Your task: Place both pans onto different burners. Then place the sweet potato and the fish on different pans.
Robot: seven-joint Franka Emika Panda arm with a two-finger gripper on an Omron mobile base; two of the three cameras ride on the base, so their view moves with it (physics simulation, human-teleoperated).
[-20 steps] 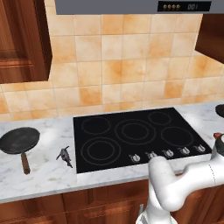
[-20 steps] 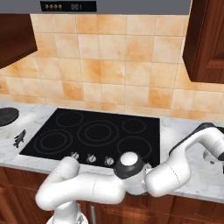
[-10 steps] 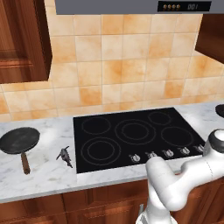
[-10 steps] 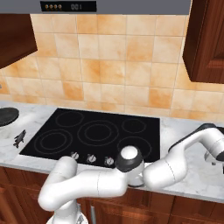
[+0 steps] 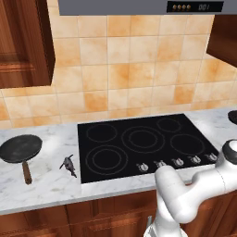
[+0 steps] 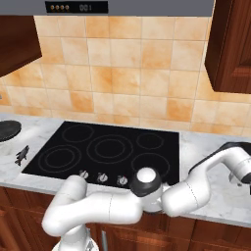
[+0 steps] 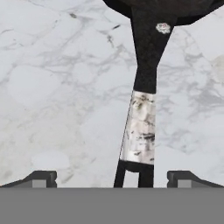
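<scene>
Fingers [image 7: 112, 177] hang over the marble surface [image 7: 57, 87] right of the cooktop [image 5: 139, 143], spread fully wide, holding nothing. The thin-handled pan's handle [image 7: 142, 109] runs straight away from the camera, right of centre in the gap, touching neither fingertip; the pan body sits beyond at the far end. Long axis crosses the closing line, so a descent should straddle it. Other pan [image 5: 21, 149] and fish [image 5: 68, 164] lie left of the cooktop.

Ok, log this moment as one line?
end effector: open, straddling thin pan handle | wooden-handled pan: on counter | fish: on counter | burners: bare
</scene>
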